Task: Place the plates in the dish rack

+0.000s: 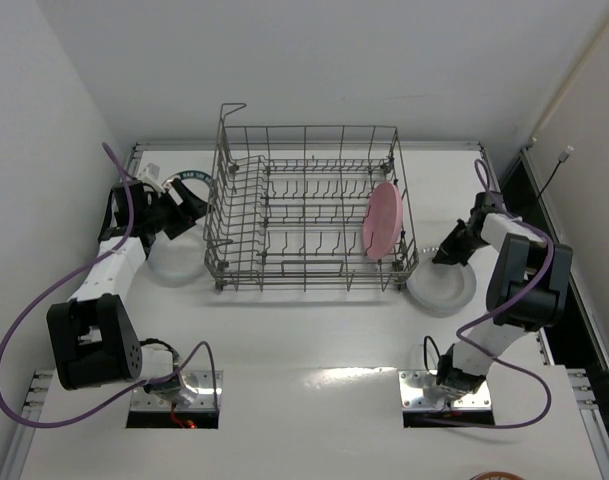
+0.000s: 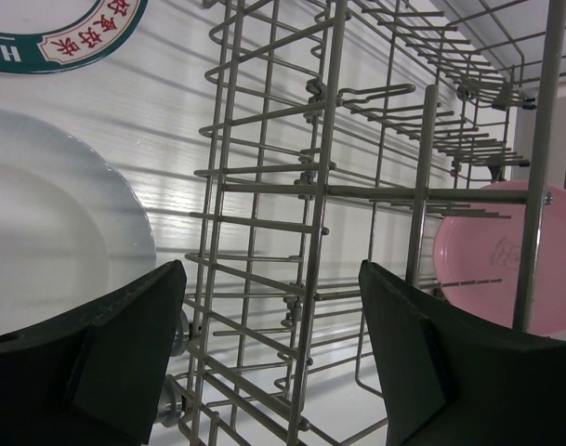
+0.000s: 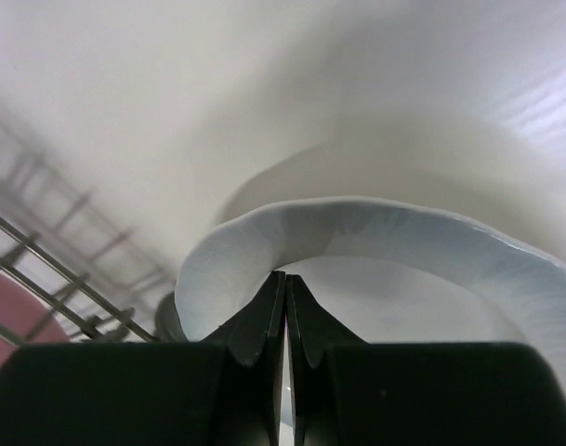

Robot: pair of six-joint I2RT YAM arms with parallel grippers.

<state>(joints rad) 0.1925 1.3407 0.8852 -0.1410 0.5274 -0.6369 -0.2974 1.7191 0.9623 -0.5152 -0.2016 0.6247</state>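
Observation:
The grey wire dish rack (image 1: 309, 205) stands mid-table, with the pink plate (image 1: 382, 220) upright in its right end. A whitish plate (image 1: 174, 262) lies flat left of the rack, and the dark lettered-rim plate (image 1: 189, 180) sits behind it. My left gripper (image 1: 184, 205) hovers open beside the rack's left wall. Its wrist view shows nothing between the fingers (image 2: 125, 344), only rack wires (image 2: 320, 214) beyond. Another whitish plate (image 1: 442, 285) lies right of the rack. My right gripper (image 3: 284, 279) is shut and empty, its tips down inside this plate (image 3: 403, 260) near the rim.
White walls close the table in at the back and left. A dark gap with a cable (image 1: 554, 175) runs along the right edge. The arm bases (image 1: 174, 385) sit at the near edge.

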